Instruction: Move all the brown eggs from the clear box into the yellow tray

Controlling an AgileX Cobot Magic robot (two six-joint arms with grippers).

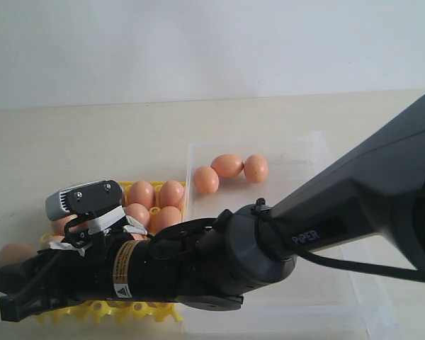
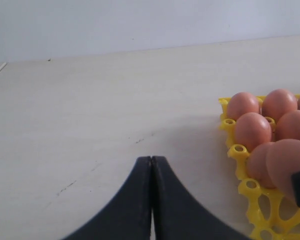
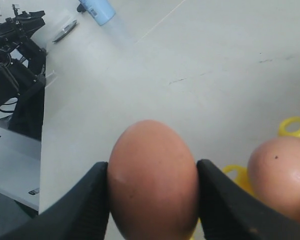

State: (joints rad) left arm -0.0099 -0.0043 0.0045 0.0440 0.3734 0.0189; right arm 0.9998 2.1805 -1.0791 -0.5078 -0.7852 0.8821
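Okay, the right arm (image 1: 340, 205) is stretched clean across from the right side, low over the yellow tray (image 1: 138, 310). The right gripper (image 3: 152, 172) has one egg pinched. Its fingers (image 3: 85, 200) press against either side of the shell, parted just to the egg's width.

That held egg (image 1: 14, 253) sits out at the tray's far-left edge in the exterior view, beyond the filled cups. From the left wrist camera it hangs over the tray's outer row, just beside a seated egg. Whether it touches the yellow plastic, I can't tell; the arm covers that part of the tray.

Several brown eggs (image 1: 140, 193) sit snug in the tray's back cups, packed shoulder to shoulder. Over in the clear box (image 1: 297, 159), just beside the tray, three loose eggs (image 1: 227, 165) lie in a little arc near the back wall, touching or nearly so. They are well apart from the gripper.

The left gripper (image 2: 151, 200) has its two fingers flat against each other with nothing between them. It is poised above the bare table (image 2: 90, 125), near the tray's edge but clear of it.
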